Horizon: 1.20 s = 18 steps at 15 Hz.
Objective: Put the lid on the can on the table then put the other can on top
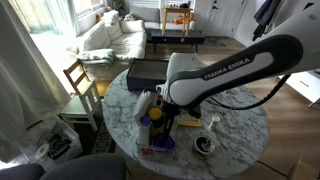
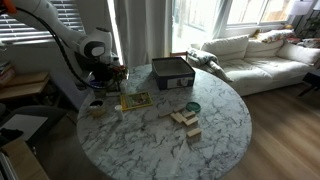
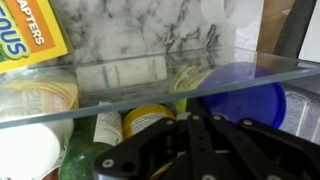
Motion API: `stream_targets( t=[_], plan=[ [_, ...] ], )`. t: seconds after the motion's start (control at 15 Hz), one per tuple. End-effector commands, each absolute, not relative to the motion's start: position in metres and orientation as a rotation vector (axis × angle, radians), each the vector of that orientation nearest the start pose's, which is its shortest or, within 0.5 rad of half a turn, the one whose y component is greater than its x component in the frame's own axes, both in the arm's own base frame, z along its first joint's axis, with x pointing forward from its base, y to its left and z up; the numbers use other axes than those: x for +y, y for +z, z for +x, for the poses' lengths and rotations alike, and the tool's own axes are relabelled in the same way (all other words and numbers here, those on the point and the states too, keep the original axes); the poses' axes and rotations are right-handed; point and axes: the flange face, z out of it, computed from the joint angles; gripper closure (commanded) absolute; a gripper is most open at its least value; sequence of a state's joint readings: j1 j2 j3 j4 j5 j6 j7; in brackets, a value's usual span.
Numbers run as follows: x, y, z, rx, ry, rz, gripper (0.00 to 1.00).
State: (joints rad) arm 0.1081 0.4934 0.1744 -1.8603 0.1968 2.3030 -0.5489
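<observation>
In the wrist view a yellow booklet is lying at the left on the table. A yellow-capped bottle is standing mid-frame, and the pincer is sitting clenched just right of it. Whether it is nipping anything, I cannot tell. The lid is showing just beside it, rightward. In an exterior view the can is standing further right, near wooden blocks.
</observation>
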Motion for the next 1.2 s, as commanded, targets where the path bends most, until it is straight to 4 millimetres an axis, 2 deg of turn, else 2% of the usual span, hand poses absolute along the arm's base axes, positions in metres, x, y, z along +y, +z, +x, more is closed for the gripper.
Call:
stream_targets(
  t=[0.0, 0.73, 1.13],
  plan=[
    [0.179, 0.250, 0.613, -0.962, 0.020, -2.749, 1.00],
    [0.157, 0.301, 0.617, -0.946, -0.055, -2.771, 1.00],
    [0.146, 0.324, 0.608, -0.956, 0.017, -2.753, 1.00]
  ],
)
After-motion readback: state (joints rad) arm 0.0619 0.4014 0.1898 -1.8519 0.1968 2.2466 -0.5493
